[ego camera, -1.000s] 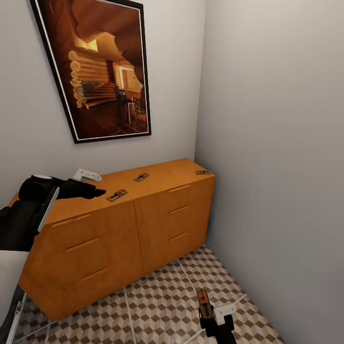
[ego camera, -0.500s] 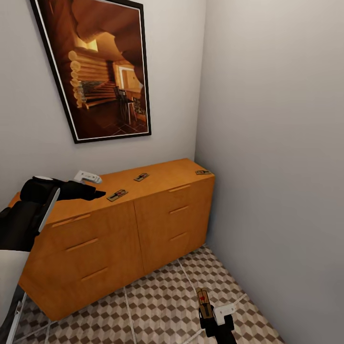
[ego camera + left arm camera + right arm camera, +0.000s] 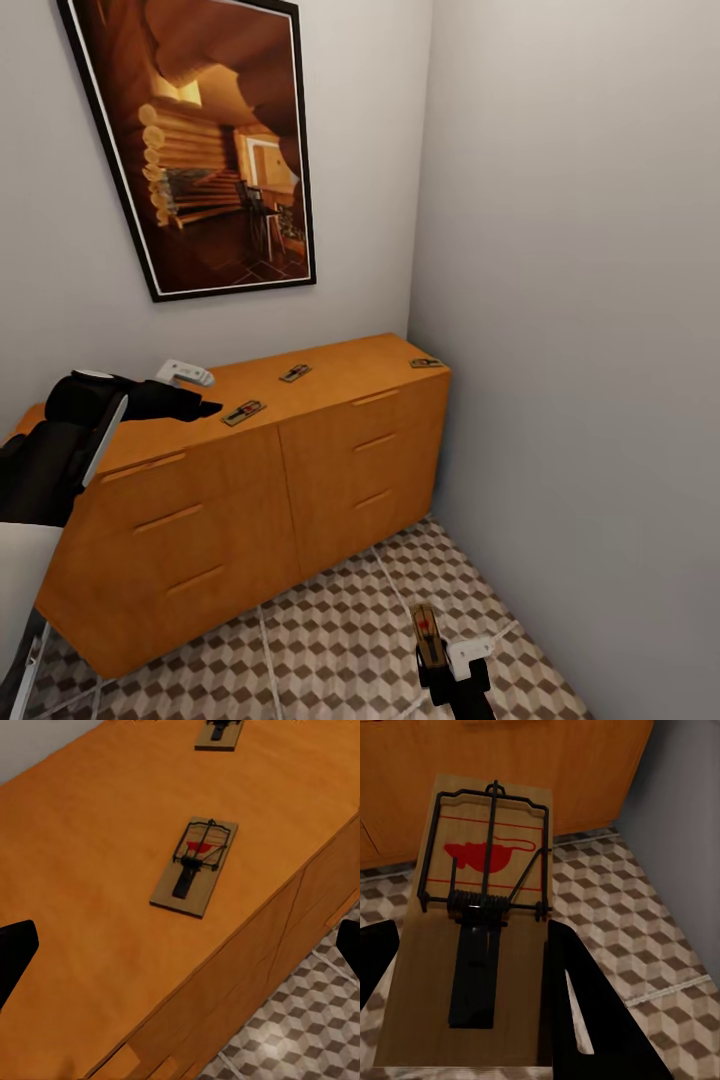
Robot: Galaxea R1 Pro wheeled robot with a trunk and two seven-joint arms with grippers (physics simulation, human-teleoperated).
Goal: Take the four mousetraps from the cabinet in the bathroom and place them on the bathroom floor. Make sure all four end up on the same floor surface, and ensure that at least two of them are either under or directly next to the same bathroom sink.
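A corner of a room with pale grey walls, seen from the robot's head. A large black-framed picture [image 3: 205,140] of a log cabin interior hangs on the back wall. Below it stands the cabinet [image 3: 250,480], a long orange-brown sideboard with drawers, on the bathroom floor [image 3: 340,640] of brown, beige and white cube-pattern tiles.

The left claw [image 3: 205,408] reaches out over the cabinet's flat top, its black fingers spread apart and holding nothing. Just ahead of its tips, apart from them, the nearest mousetrap [image 3: 243,411] lies flat on the top close to the front edge; in the left wrist view this trap [image 3: 195,866] sits between and beyond the two fingertips at the frame's sides. Farther past the claw lies a second mousetrap [image 3: 295,372], and a third mousetrap [image 3: 425,362] rests at the cabinet's far end by the side wall.

The right claw [image 3: 432,640] is high over the floor, clenched on a fourth mousetrap [image 3: 480,915], which sticks out forward from its fingers, wire and red mark facing up.
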